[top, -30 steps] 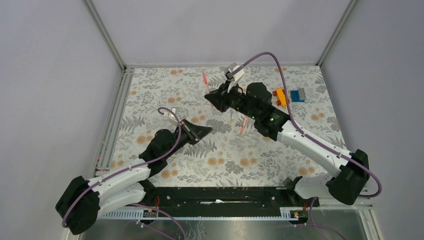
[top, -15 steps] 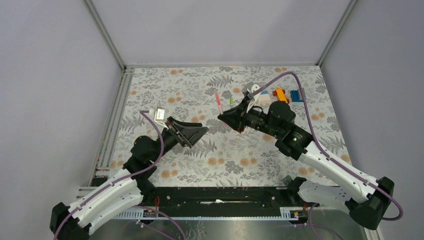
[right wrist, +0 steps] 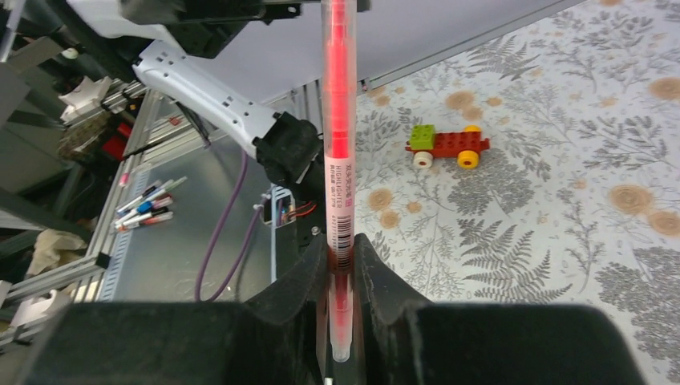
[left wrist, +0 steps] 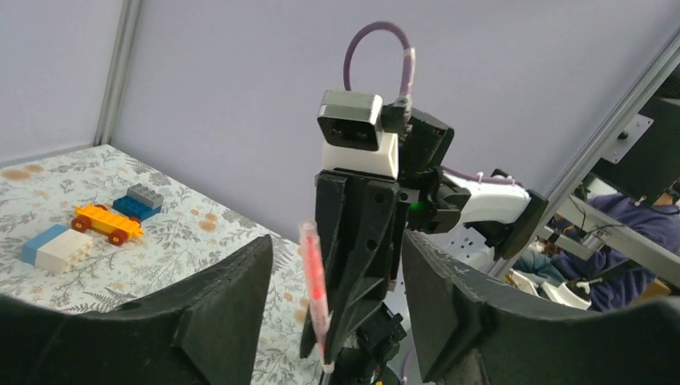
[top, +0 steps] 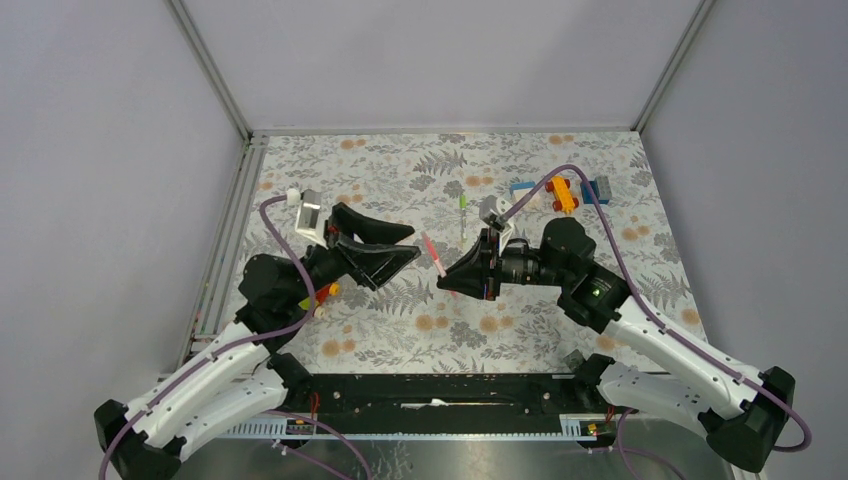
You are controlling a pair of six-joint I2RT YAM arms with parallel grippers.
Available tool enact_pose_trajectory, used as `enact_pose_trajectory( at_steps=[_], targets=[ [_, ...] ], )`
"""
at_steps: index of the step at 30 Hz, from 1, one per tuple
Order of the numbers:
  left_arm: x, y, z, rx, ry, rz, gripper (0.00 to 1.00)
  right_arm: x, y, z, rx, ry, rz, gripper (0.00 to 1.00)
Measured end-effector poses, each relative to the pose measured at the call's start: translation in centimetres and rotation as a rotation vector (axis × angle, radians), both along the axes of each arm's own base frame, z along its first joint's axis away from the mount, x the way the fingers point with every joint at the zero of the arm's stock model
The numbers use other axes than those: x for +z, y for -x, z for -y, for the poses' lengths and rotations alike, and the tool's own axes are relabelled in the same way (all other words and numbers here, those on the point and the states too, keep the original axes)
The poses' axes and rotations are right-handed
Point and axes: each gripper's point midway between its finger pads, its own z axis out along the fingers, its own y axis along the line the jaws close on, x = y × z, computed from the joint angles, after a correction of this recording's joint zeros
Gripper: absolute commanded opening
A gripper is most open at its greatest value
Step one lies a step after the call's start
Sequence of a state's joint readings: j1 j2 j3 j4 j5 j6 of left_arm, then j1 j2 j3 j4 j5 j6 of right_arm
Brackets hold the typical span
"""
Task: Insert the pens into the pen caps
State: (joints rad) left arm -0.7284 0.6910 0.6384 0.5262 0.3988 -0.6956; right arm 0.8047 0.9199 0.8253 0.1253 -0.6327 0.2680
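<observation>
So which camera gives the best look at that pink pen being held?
The right wrist view: the pink pen runs up the frame, label visible, pinched by the right end effector. The left wrist view shows the pen smaller; the top view, a thin sliver.

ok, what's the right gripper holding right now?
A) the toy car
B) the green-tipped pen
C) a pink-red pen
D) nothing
C: in the right wrist view the right gripper is shut on the pink-red pen, which stands up out of it, while the green-tipped pen lies on the table.
</observation>
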Motion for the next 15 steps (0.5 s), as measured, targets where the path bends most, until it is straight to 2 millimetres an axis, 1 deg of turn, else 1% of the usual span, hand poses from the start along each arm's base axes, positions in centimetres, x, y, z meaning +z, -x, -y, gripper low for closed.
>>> enact_pose_trajectory(
  at_steps=[3, 8, 11, 12, 15],
  targets=[
    [-0.6, -0.3, 0.9, -0.030, -0.019, -0.010, 0.53, 0.0, 0.8, -0.1, 0.041, -0.004, -0.017, 0.00],
    [-2.6, -1.0, 2.5, -0.077, -0.069, -0.060, 0.42, 0.3, 1.2, -0.2, 0.071, -0.017, -0.017, 0.00],
    [-2.7, -0.9, 2.9, -0.106, -0.065, -0.064, 0.33, 0.2, 1.2, -0.3, 0.075, -0.015, -0.024, 0.00],
    [-2.6, -0.8, 2.9, -0.113, -0.060, -0.062, 0.32, 0.1, 1.2, -0.3, 0.077, -0.013, -0.026, 0.00],
    [-2.3, -0.5, 3.0, -0.132, -0.053, -0.053, 0.34, -0.1, 1.3, -0.4, 0.086, -0.009, -0.032, 0.00]
  ],
)
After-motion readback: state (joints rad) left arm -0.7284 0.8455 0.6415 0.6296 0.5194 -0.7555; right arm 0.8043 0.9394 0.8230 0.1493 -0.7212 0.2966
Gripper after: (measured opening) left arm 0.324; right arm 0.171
